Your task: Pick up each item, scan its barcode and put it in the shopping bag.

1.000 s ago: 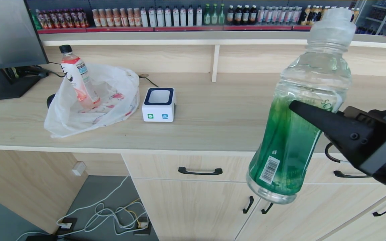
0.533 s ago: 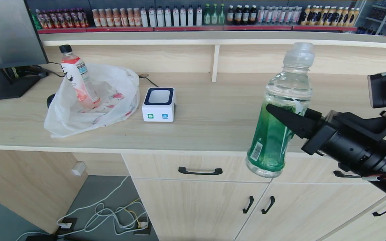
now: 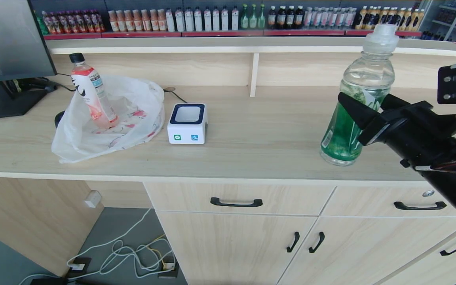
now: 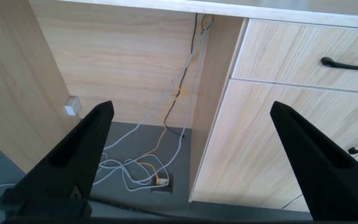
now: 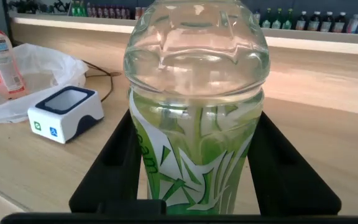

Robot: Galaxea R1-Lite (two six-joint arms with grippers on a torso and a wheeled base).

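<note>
A clear bottle with a green label and a pale cap stands nearly upright at the right of the wooden counter (image 3: pixel 259 154), its base at or just above the top. My right gripper (image 3: pixel 364 105) is shut on its middle; the right wrist view shows the bottle (image 5: pixel 194 124) between the black fingers (image 5: pixel 114 165). The white scanner (image 3: pixel 187 123) with a dark-rimmed window sits mid-counter. Left of it lies the white shopping bag (image 3: pixel 133 122) with a pink drink bottle (image 3: pixel 92 93) leaning inside. My left gripper (image 4: pixel 191 155) hangs open at about counter height, facing the cabinet side and floor cables.
A monitor (image 3: pixel 10 39) stands at the counter's far left. A raised back ledge with an upright divider (image 3: pixel 254 75) runs behind the counter. Drawers and doors with black handles (image 3: pixel 236 203) sit below. Cables (image 3: pixel 125 253) lie on the floor at the left.
My right gripper has carried the green bottle away from the camera, from tilted in front of the drawers to nearly upright over the counter's right side.
</note>
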